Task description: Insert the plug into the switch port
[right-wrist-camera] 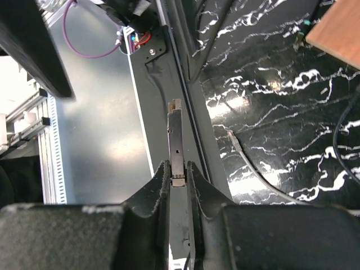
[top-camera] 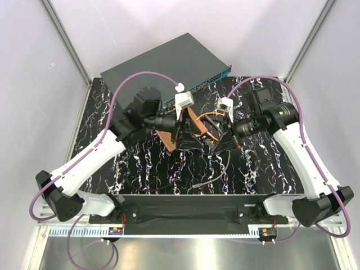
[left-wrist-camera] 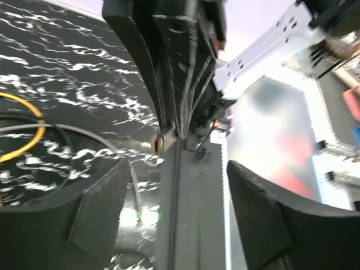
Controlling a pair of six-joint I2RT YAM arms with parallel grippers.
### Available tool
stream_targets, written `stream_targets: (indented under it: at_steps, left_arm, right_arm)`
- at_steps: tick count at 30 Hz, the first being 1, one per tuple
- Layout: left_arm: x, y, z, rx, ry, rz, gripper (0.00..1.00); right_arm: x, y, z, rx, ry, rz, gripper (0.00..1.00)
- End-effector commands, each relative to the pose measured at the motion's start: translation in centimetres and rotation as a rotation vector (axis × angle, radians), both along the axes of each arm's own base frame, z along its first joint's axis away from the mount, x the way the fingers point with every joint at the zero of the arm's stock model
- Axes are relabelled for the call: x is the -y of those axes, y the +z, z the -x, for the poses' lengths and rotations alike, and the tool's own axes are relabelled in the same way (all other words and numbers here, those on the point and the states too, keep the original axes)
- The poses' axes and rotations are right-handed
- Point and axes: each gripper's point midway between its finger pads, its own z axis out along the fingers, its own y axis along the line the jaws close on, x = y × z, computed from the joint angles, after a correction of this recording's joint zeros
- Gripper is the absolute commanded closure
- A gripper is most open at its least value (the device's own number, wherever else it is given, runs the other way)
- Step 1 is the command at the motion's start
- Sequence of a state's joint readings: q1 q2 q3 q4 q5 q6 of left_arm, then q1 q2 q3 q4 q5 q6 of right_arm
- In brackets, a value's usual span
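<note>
Black, white-veined tabletop (top-camera: 152, 169) carries the switch (top-camera: 163, 62) at its 12 o'clock edge. The dark blue-grey box lies flat and is turned at an angle, so its teal-edged face with the row of sockets (top-camera: 198, 84) looks toward about 5 o'clock, where both arms reach in. Just at 6 o'clock of that face lies a brown wooden board (top-camera: 188, 130), and an orange cable loop (top-camera: 209, 120) lies at the board's 3 o'clock side. The left pincer (top-camera: 181, 140) hovers over the board. The right pincer (top-camera: 220, 143) hangs close at its 3 o'clock, and the two point toward each other. In the right wrist view the right pincer (right-wrist-camera: 178, 166) is pressed together on a slim dark plug (right-wrist-camera: 176, 135). The plug sticks straight out past the fingertips toward 12 o'clock in that view and ends in a pale tip, held in the air above the middle of the tabletop and apart from the switch. In the left wrist view the left pincer (left-wrist-camera: 180, 166) is spread wide with nothing between its fingers (left-wrist-camera: 95, 225), and the right arm's closed fingers hang in front of it at 12 o'clock. A grey cable (top-camera: 216, 175) runs loose across the tabletop, its free end lying at about 6 o'clock of the board, near the front edge. I cannot tell whether this cable joins the plug.
</note>
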State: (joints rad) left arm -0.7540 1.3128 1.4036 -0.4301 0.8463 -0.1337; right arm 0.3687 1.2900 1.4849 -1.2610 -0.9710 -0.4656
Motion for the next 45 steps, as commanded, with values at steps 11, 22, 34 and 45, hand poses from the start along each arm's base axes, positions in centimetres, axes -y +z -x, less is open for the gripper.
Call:
stream_targets:
  at_steps: [11, 22, 34, 45]
  left_arm:
    - [2.4, 0.5, -0.1, -0.146, 0.009, 0.075, 0.43]
    - [2.8, -0.1, 1.0, -0.189, -0.039, 0.078, 0.67]
    - [1.1, 1.6, -1.8, -0.407, 0.132, 0.155, 1.0]
    - [-0.1, 4.3, -5.4, -0.604, 0.413, 0.201, 1.0]
  right_arm:
    - [-1.5, 2.5, 1.1, 0.047, 0.082, -0.066, 1.0]
    - [-1.7, 3.1, 1.3, 0.053, 0.1, -0.078, 0.99]
    - [0.3, 2.9, -4.3, 0.304, -0.129, 0.096, 0.03]
    - [1.9, 7.1, -7.4, 0.746, -0.208, 0.065, 0.0]
